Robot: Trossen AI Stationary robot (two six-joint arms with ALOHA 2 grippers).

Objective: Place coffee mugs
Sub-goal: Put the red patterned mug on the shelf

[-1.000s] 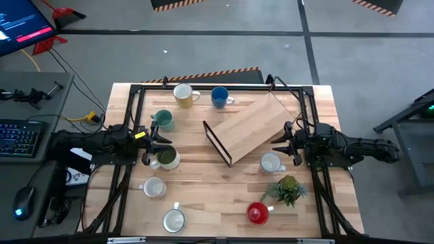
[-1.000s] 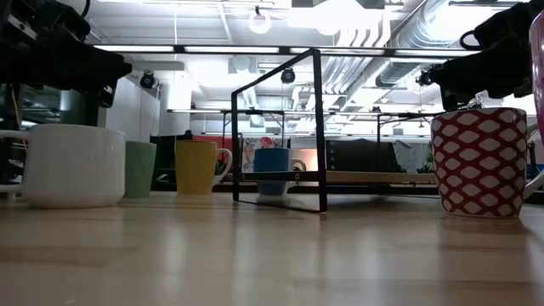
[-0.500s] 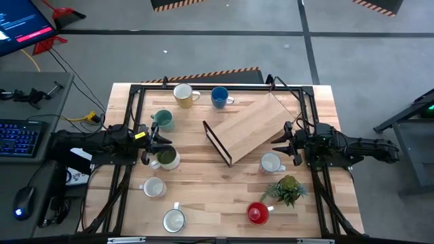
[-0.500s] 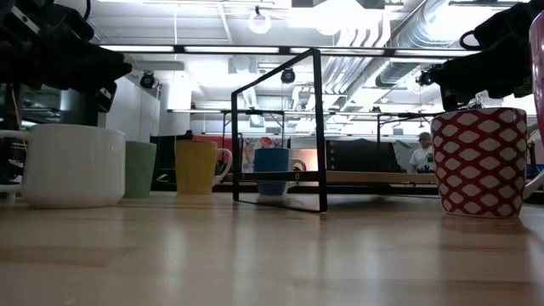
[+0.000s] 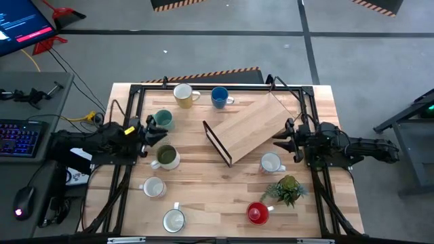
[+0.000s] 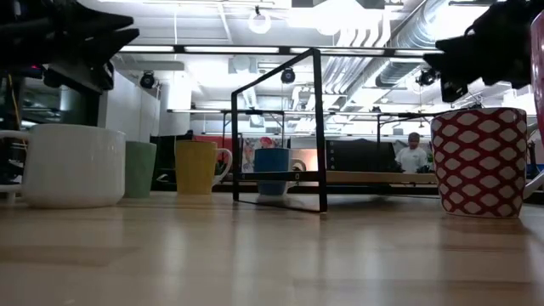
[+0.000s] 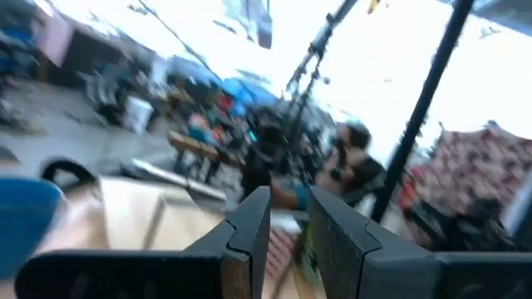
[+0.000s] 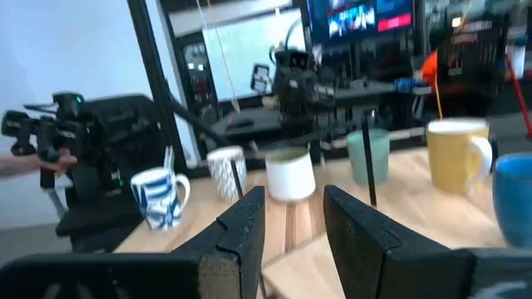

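Several coffee mugs stand upright on the wooden table: cream-yellow (image 5: 183, 95), blue (image 5: 219, 97), teal (image 5: 163, 120), a white one with an olive inside (image 5: 167, 157), pale ones (image 5: 154, 187) (image 5: 173, 219) (image 5: 271, 163) and red (image 5: 257, 213). My left gripper (image 5: 150, 132) hovers at the table's left side between the teal and olive mugs, open by a narrow gap (image 7: 287, 199), holding nothing. My right gripper (image 5: 281, 140) hovers at the right side, above the pale mug, also open by a narrow gap (image 8: 293, 199) and holding nothing.
A slanted wooden shelf on a black wire frame (image 5: 247, 129) stands mid-table between the arms. A small potted plant (image 5: 286, 188) sits near the right arm. A black frame (image 5: 135, 102) runs along the table's edges. A person (image 6: 413, 153) shows in the room behind.
My left gripper has risen a little, tipped its fingers upward and rolled, swinging slightly toward the far edge, away from the olive mug. My right gripper has tipped up slightly in place. No mug has moved.
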